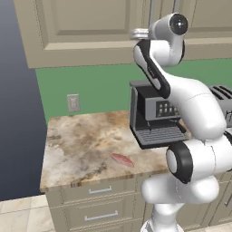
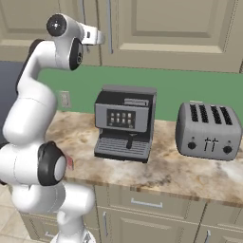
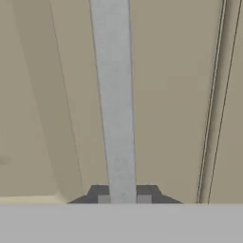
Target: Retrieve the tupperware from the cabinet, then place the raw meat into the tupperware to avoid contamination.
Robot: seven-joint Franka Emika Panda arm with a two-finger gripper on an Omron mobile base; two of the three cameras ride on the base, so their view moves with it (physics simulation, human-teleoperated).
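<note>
The beige cabinet (image 1: pixel 86 27) hangs over the counter with its doors closed. In the hand view its silver bar handle (image 3: pixel 114 95) runs straight up between my fingertips (image 3: pixel 103 195). My gripper (image 3: pixel 123 197) is shut on that handle, high at the cabinet's door (image 2: pixel 100 36). The raw meat (image 1: pixel 122 159), a small pinkish-red slab, lies flat on the marble counter (image 1: pixel 81 140) near its front edge, far below the gripper. The tupperware is out of view.
A dark coffee machine (image 2: pixel 124 122) stands at the middle of the counter, below the gripped handle, and a silver toaster (image 2: pixel 206 130) to its right. A second bar handle (image 2: pixel 81 14) lies just right of the gripped one. Beige drawers (image 1: pixel 99 192) run under the counter.
</note>
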